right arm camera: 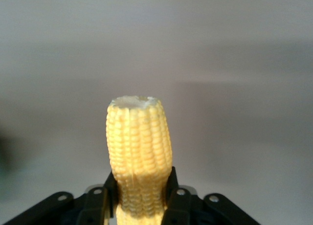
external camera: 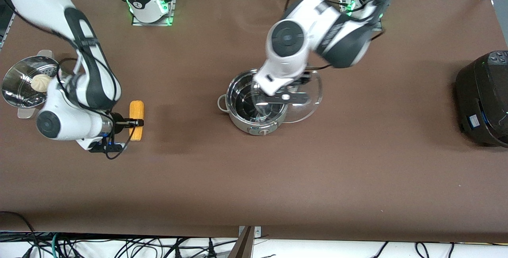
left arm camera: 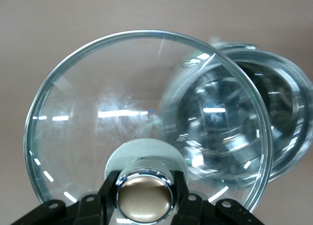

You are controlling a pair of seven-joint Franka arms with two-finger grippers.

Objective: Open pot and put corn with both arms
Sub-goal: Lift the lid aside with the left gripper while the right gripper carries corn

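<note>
A polished, mirror-bright steel pot (external camera: 256, 107) and its clear glass lid (left arm camera: 146, 122) with a glossy copper-toned knob (left arm camera: 145, 194) are seen; the corn (right arm camera: 139, 151) is bumpy, the desk (external camera: 278, 178) matt brown.

Counted: 1 pot (external camera: 254, 109), 1 glass lid (external camera: 305, 103), 1 corn cob (external camera: 136, 120), 1 bun (external camera: 41, 82), 1 steamer basket (external camera: 20, 87), 1 black cooker (external camera: 482, 99). Also 2 robot arms, w/ 2 grippers: left (external camera: 302, 85) & right (external camera: 139, 122).
</note>
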